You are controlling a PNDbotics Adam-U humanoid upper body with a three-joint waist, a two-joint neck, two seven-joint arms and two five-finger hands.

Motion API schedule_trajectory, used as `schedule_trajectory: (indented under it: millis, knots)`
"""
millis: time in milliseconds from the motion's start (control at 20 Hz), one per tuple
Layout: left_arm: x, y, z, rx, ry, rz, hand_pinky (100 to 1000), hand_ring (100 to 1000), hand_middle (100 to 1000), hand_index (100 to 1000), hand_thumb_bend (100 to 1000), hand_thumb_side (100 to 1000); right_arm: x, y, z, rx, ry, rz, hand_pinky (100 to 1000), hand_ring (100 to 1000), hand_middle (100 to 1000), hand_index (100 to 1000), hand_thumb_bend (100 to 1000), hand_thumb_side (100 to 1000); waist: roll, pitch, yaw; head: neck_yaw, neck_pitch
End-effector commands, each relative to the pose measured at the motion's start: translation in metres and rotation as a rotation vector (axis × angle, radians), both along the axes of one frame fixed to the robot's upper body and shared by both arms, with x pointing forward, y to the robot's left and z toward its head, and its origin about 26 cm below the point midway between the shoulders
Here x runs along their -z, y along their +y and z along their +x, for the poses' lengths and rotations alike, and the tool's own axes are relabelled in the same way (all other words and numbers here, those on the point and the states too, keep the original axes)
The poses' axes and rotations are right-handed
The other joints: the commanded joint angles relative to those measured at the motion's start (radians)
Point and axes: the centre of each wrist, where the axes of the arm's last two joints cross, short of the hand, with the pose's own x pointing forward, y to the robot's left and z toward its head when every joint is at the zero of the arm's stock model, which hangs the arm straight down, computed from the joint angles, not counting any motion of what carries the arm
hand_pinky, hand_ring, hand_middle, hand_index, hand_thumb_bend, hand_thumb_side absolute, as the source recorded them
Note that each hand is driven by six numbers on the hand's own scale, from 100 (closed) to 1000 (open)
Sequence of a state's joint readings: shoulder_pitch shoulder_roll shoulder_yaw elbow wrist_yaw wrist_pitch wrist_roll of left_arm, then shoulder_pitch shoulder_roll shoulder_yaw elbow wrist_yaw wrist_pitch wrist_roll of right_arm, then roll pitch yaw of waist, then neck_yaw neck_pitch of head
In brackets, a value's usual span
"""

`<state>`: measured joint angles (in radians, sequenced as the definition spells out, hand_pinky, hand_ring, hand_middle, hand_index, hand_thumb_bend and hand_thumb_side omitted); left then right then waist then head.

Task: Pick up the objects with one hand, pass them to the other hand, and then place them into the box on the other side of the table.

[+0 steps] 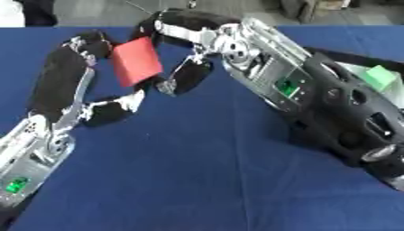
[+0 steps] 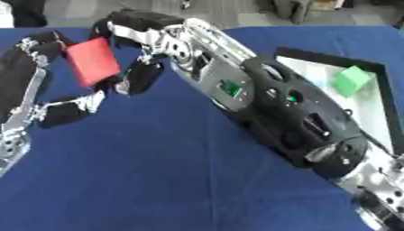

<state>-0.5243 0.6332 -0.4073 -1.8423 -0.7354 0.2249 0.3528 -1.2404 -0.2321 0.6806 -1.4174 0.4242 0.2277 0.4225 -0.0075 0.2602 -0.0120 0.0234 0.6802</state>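
Right forearm nearest; both hands (image 1: 75, 67) (image 1: 185, 31) pinch red block (image 1: 135, 61); right-eye view shows box (image 2: 385, 90).

near cloth (image 1: 197, 180): open | box (image 2: 383, 90): green block (image 2: 351, 80) inside

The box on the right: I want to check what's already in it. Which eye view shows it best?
The right eye view: the box shows its dark rim, pale floor and a green block. In the left eye view the right arm hides part of it.

Blue cloth-covered table (image 1: 197, 180), grey floor (image 1: 94, 13) beyond its far edge
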Motion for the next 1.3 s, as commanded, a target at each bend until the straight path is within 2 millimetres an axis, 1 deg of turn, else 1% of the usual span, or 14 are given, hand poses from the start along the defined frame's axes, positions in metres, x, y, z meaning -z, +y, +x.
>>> schedule_trajectory:
  millis: [50, 250, 400, 500, 700, 800, 900, 950, 1000, 1150, 1300]
  knots:
    - [-0.009, -0.005, -0.003, 0.033, -0.027, 0.019, 642, 539, 521, 556, 100, 304, -0.010, 0.003, -0.003, -0.009, -0.024, 0.029, 818, 800, 742, 841, 154, 100, 0.006, -0.023, 0.000, -0.003, -0.007]
    - [-0.008, -0.005, -0.003, 0.031, -0.021, 0.030, 658, 570, 546, 582, 100, 297, -0.010, 0.003, -0.003, -0.007, -0.027, 0.054, 808, 787, 699, 798, 138, 100, 0.006, -0.023, 0.001, -0.005, -0.004]
    - [-0.008, -0.004, -0.002, 0.022, -0.013, 0.041, 674, 604, 584, 632, 101, 278, -0.010, 0.003, -0.003, -0.004, -0.032, 0.074, 803, 778, 661, 761, 127, 100, 0.006, -0.024, 0.001, -0.010, -0.001]
    - [-0.007, -0.003, -0.002, 0.016, -0.006, 0.053, 684, 618, 600, 658, 134, 265, -0.010, 0.003, -0.003, -0.003, -0.036, 0.084, 800, 771, 640, 742, 114, 100, 0.006, -0.024, 0.000, -0.012, 0.003]
    - [-0.007, 0.000, -0.002, 0.015, 0.019, 0.094, 715, 671, 657, 725, 258, 255, -0.010, 0.003, -0.002, 0.006, -0.047, 0.103, 797, 754, 606, 712, 105, 100, 0.006, -0.025, 0.000, -0.017, 0.007]
    - [-0.007, 0.001, -0.002, 0.015, 0.027, 0.115, 726, 696, 681, 752, 369, 277, -0.010, 0.003, -0.001, 0.013, -0.052, 0.113, 794, 747, 591, 699, 101, 100, 0.006, -0.025, 0.000, -0.018, 0.006]
    - [-0.009, 0.003, -0.002, 0.014, 0.031, 0.138, 741, 723, 706, 781, 474, 332, -0.009, 0.003, 0.000, 0.020, -0.056, 0.121, 793, 743, 585, 694, 100, 100, 0.006, -0.025, 0.001, -0.019, 0.006]
    - [-0.009, 0.004, -0.002, 0.011, 0.034, 0.150, 741, 723, 706, 781, 474, 332, -0.009, 0.003, 0.000, 0.022, -0.056, 0.124, 793, 743, 585, 694, 100, 100, 0.006, -0.025, 0.001, -0.019, 0.007]
    - [-0.010, 0.005, -0.002, 0.007, 0.037, 0.164, 750, 739, 721, 799, 541, 376, -0.008, 0.002, 0.000, 0.024, -0.058, 0.127, 792, 739, 578, 688, 100, 100, 0.007, -0.025, 0.002, -0.020, 0.006]
    - [-0.010, 0.008, -0.001, -0.010, 0.048, 0.200, 769, 771, 754, 840, 683, 485, -0.008, 0.002, 0.001, 0.033, -0.064, 0.136, 790, 732, 565, 676, 100, 100, 0.007, -0.025, 0.002, -0.020, 0.006]
    - [-0.010, 0.011, -0.001, -0.037, 0.059, 0.220, 783, 793, 775, 865, 752, 547, -0.008, 0.001, 0.002, 0.042, -0.067, 0.146, 788, 727, 559, 671, 100, 100, 0.007, -0.025, 0.003, -0.021, 0.007]
